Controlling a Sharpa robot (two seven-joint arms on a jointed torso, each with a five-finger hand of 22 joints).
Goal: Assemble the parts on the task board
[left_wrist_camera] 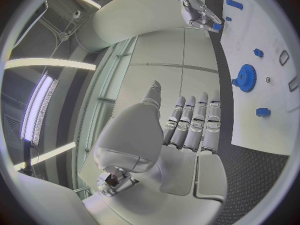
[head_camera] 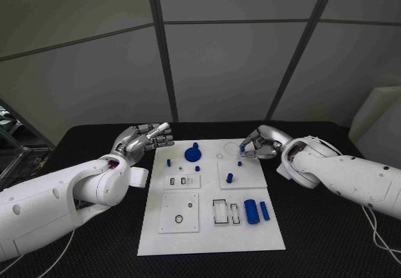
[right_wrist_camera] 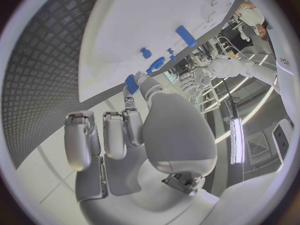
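**Inspector:** Nearest, the board [head_camera: 211,231] carries a large cylinder [head_camera: 251,211] and a thinner pin [head_camera: 265,210] lying beside the slotted block [head_camera: 219,212]. Both untouched.

**Clerk:** And the hands?

**Inspector:** Farther back, the left hand [head_camera: 144,141] hovers off the board's far left corner, fingers straight and apart, holding nothing. The right hand [head_camera: 261,145] pinches a small blue peg [head_camera: 243,149] at the far right edge, by the large circle outline.

**Clerk:** Step in hand?

**Inspector:** Peg placement, I judge. Next calls for aligning it upright over its hole, then pressing down.
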